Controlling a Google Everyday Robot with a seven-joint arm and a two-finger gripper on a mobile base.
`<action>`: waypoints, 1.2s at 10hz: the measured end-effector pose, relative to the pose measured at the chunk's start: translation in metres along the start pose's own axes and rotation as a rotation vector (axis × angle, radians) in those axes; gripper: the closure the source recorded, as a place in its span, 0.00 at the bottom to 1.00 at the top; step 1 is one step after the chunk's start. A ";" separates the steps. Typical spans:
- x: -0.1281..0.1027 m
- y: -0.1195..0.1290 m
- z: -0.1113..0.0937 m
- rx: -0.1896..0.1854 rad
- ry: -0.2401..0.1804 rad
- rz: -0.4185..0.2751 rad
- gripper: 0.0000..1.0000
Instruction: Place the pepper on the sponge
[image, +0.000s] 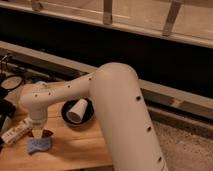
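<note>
The gripper hangs just above the sponge — something reddish, perhaps the pepper, at its tip — its grip I cannot tell.

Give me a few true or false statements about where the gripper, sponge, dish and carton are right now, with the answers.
1. The gripper hangs just above the sponge. True.
2. A white cup lies tipped over in the black dish. True.
3. The sponge sits in the black dish. False: it lies on the wooden table.
4. The white carton lies on the sponge. False: it lies beside it.
</note>
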 end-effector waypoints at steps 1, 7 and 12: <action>0.000 0.001 -0.001 0.001 -0.001 0.000 0.56; -0.003 0.004 0.002 -0.003 -0.003 -0.008 0.20; -0.005 0.008 0.004 -0.005 -0.003 -0.017 0.20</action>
